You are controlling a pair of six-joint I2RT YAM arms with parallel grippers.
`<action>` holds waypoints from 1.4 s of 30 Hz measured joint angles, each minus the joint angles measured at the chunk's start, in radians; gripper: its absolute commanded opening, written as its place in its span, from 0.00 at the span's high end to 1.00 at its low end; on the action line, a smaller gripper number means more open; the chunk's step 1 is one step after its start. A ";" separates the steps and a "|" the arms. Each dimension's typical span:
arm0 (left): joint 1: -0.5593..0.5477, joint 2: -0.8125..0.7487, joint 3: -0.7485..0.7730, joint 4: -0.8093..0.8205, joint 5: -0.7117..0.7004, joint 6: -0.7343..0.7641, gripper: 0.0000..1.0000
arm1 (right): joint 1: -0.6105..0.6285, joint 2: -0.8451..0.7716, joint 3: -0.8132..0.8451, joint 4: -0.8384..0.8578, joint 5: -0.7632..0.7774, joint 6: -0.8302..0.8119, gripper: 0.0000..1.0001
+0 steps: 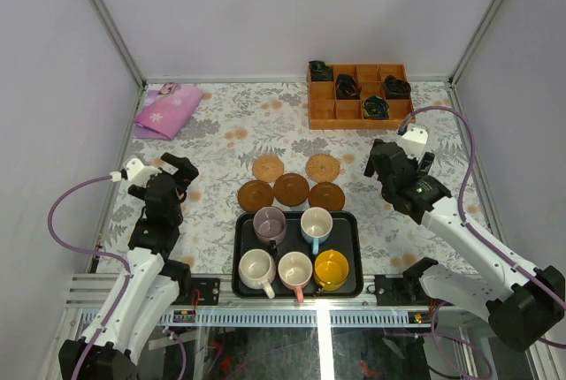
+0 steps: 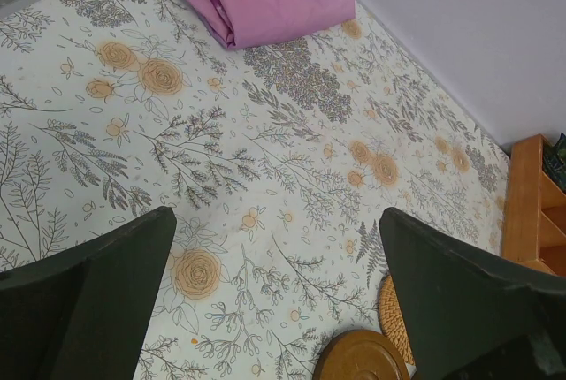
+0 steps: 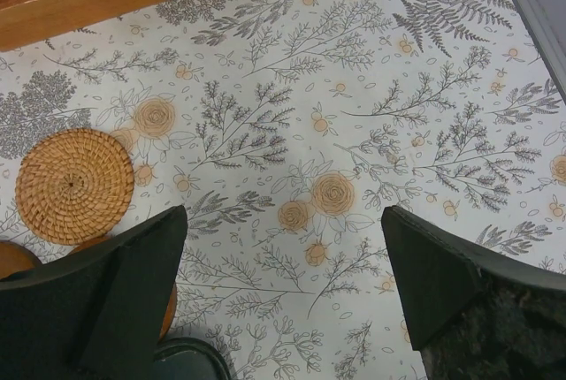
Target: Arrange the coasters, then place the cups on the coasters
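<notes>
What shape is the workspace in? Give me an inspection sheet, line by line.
Surface: floral tablecloth, no spills seen.
Job's things: five coasters grouped behind the black tray, two woven, three dark wood; five cups upright on the tray, none on a coaster.
Clutter: folded pink cloth at far left; orange wooden box holding dark bundles at far right.
Grippers: left gripper and right gripper open, empty, above bare tablecloth.
Cables: purple cables loop from both arms, clear of the cups.
Surroundings: white walls on three sides.
</notes>
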 measured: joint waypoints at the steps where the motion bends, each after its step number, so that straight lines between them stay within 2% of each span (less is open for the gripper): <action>1: 0.000 0.000 0.000 0.000 0.000 0.000 0.00 | 0.000 0.000 -0.001 0.000 0.000 0.000 0.01; 16: 0.000 0.000 0.000 0.002 0.002 0.000 0.00 | 0.000 -0.054 -0.035 0.006 0.000 0.001 0.01; 18: 0.000 0.000 0.000 0.003 0.010 0.001 0.06 | 0.000 -0.062 -0.039 0.008 0.000 0.001 0.01; 20: 0.000 0.001 0.000 0.009 0.026 0.003 0.17 | 0.000 -0.064 -0.043 0.009 -0.001 0.001 0.01; 22: 0.000 0.005 -0.002 0.028 0.060 0.014 0.26 | 0.000 -0.057 -0.044 0.009 -0.006 0.001 0.13; 25: 0.000 0.034 -0.011 0.087 0.146 0.041 0.47 | 0.000 -0.023 -0.044 0.017 -0.026 0.003 0.43; 26: 0.000 0.049 -0.012 0.100 0.171 0.050 0.59 | 0.000 -0.010 -0.044 0.022 -0.032 0.000 0.55; 27: 0.000 0.078 -0.012 0.125 0.208 0.061 0.78 | 0.000 0.005 -0.044 0.029 -0.047 0.000 0.65; 29: 0.000 0.131 -0.012 0.159 0.259 0.068 0.94 | 0.000 0.035 -0.045 0.042 -0.076 0.000 0.76; 31: 0.000 0.209 -0.011 0.185 0.319 0.089 1.00 | 0.000 0.058 -0.048 0.061 -0.107 -0.001 0.89; 33: 0.000 0.283 -0.011 0.198 0.373 0.093 1.00 | 0.000 0.083 -0.051 0.088 -0.150 0.000 0.99; 42: -0.017 0.473 -0.011 0.312 0.560 0.093 1.00 | 0.000 0.248 -0.061 0.210 -0.367 0.000 1.00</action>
